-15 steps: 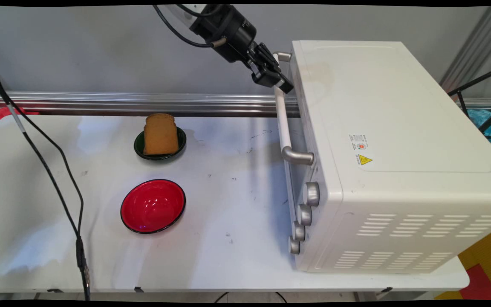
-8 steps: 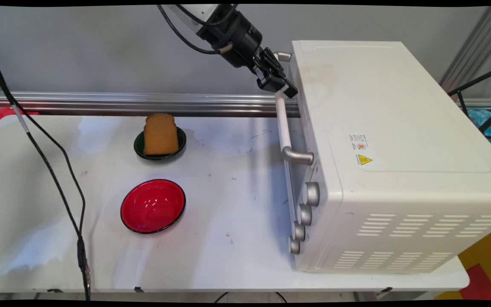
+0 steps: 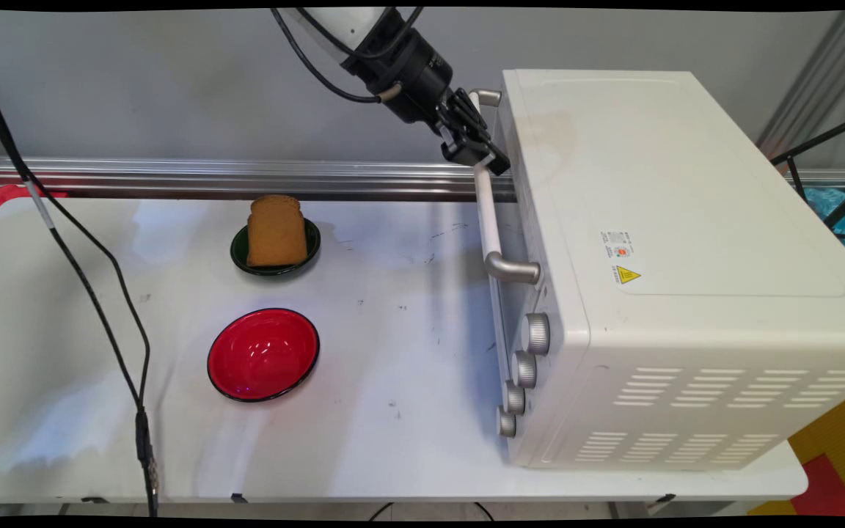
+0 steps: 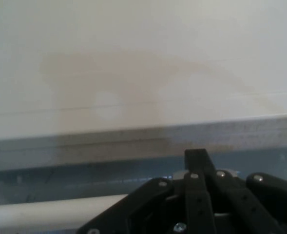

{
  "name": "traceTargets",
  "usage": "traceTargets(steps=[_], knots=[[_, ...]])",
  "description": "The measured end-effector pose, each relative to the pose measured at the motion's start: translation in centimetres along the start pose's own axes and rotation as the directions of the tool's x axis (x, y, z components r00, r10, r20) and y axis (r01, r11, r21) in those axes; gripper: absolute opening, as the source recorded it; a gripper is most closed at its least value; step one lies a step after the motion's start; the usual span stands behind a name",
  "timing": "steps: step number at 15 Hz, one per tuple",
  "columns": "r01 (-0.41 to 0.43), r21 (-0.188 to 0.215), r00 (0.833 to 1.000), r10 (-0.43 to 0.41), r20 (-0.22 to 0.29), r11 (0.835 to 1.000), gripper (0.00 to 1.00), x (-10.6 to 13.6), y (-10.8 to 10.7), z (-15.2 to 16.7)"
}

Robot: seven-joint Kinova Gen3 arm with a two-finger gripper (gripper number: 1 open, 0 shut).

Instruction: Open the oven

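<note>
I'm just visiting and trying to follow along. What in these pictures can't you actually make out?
- Gripper fingers: main view, bunched against the oven handle; hand view, only linkage shows. Open or shut: shut, though hard to see.
- Oven inside: the door is shut and nearly edge-on to the main view's camera.
- Knob markings: seen side-on, too small.
- Warning label text: too small.
- Green bowl: mostly covered by bread.
- Arm: cut off by the main view's top edge.

Robot lab rigged as a mock kitchen. Scuffed white tabletop (image 3: 393,440) against a bare grey wall (image 3: 136,81) with an aluminium rail (image 3: 173,176) along its back edge, black cables (image 3: 92,293) hanging across. Kitchen props: white toaster oven (image 3: 686,257), bread (image 3: 276,231) on a dark plate (image 3: 310,246), red bowl (image 3: 263,354). Metal framing (image 3: 811,88) at right.
</note>
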State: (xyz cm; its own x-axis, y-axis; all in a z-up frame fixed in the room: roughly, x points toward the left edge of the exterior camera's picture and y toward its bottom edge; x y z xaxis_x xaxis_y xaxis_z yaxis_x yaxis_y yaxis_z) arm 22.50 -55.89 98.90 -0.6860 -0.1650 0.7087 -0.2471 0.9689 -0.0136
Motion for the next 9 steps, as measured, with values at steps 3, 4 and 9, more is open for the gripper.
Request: traceTargets(steps=[3,4,9], knots=[[-0.008,-0.003,1.000,0.008,0.011,1.000,0.00,-0.2,0.1,0.2],[-0.010,-0.003,1.000,0.010,0.015,1.000,0.00,-0.3,0.1,0.2],[-0.008,-0.001,0.999,0.008,0.035,1.000,0.00,-1.1,0.2,0.0]])
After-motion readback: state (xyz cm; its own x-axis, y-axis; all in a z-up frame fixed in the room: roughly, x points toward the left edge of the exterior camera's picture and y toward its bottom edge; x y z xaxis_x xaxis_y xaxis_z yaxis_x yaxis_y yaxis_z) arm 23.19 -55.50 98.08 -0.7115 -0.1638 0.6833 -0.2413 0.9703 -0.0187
